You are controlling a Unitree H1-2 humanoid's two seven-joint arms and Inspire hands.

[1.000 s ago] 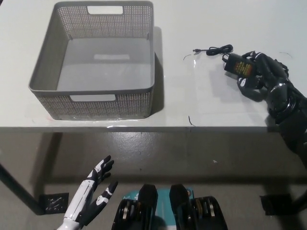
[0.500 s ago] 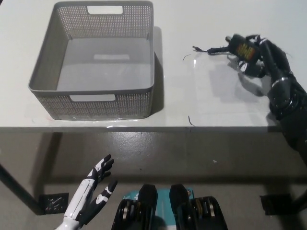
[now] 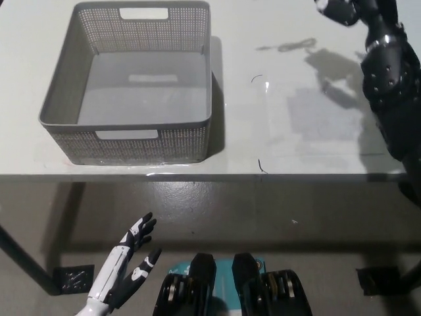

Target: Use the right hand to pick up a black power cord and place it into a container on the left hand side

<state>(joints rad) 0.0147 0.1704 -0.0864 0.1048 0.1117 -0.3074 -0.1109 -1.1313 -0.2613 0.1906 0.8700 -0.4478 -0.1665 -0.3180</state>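
Note:
My black right hand [image 3: 343, 9] is raised to the picture's top right, partly cut off by the top edge. The black power cord has left the table. Only its thin curled shadow [image 3: 295, 46] and the hand's shadow [image 3: 332, 66] lie on the white table [image 3: 309, 138]. The cord itself is out of sight past the top edge, carried up by the hand. The grey perforated basket [image 3: 125, 135] stands empty on the table's left part, well to the left of the right hand. My white left hand [image 3: 128, 263] rests open at the lower left, below the table's front edge.
The table's front edge [image 3: 210, 176] crosses the picture at mid height, with the grey floor below it. Small dark marks [image 3: 261, 166] dot the tabletop between the basket and the right arm [image 3: 395, 99].
The right hand has risen from the table's right side toward the top edge with the power adapter and cord in it; the cord is off the tabletop. The left hand has not moved.

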